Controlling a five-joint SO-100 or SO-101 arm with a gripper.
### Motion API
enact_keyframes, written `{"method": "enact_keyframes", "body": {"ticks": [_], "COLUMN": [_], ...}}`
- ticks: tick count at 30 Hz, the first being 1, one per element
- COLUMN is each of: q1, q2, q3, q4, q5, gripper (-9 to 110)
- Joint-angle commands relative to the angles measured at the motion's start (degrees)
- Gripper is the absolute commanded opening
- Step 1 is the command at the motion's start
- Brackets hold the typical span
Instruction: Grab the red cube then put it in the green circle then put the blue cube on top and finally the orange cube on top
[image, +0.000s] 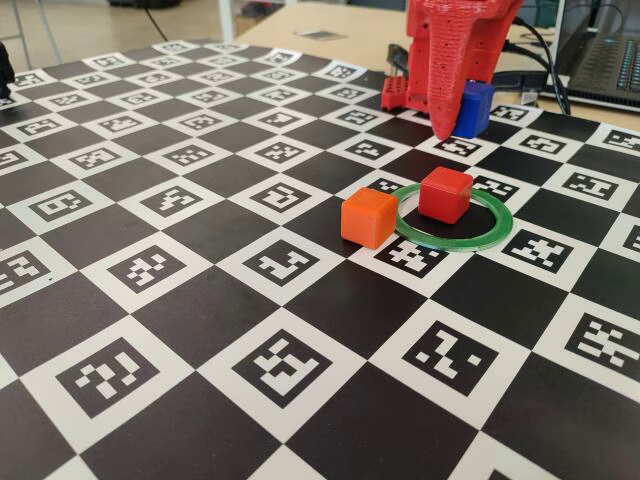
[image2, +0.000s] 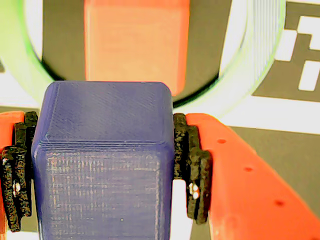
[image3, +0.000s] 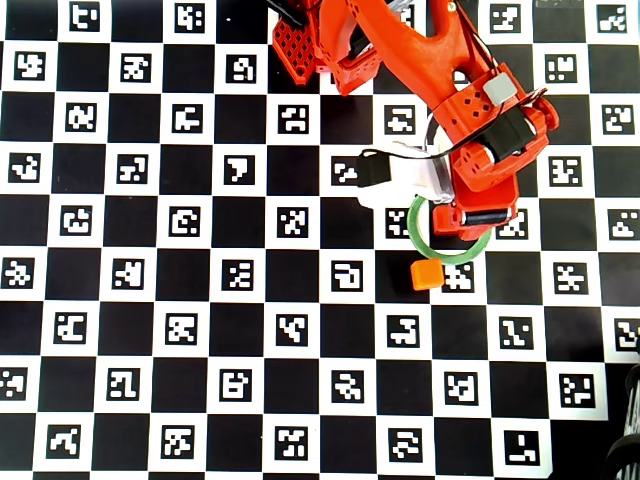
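The red cube (image: 445, 193) sits inside the green circle (image: 492, 228) on the board. The orange cube (image: 368, 217) stands just outside the ring's left edge in the fixed view. My gripper (image: 455, 122) is shut on the blue cube (image: 474, 108) and holds it in the air, above and behind the red cube. In the wrist view the blue cube (image2: 107, 115) is clamped between the black pads (image2: 192, 165), with the red cube (image2: 136, 45) and the ring (image2: 255, 55) beyond it. In the overhead view the arm (image3: 480, 150) hides the blue cube and part of the red cube; the ring (image3: 424, 238) and orange cube (image3: 429, 274) show.
The board (image: 200, 230) is a black-and-white checker of printed markers. The arm's red base (image: 395, 95) stands at its far edge. A laptop (image: 610, 60) and cables (image: 545, 70) lie on the wooden table behind, at the upper right.
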Motion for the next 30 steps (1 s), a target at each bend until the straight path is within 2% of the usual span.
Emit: {"method": "enact_keyframes", "body": {"ticks": [1,20,30], "q1": [0.62,1.23,1.23], "q2": [0.7,-2.29,-2.99], "q3": [0.09,2.9,3.52], "q4": [-1.14,-4.22,-5.89], "q5": [-1.05,-3.25,0.0], "gripper": [8,9,9]}}
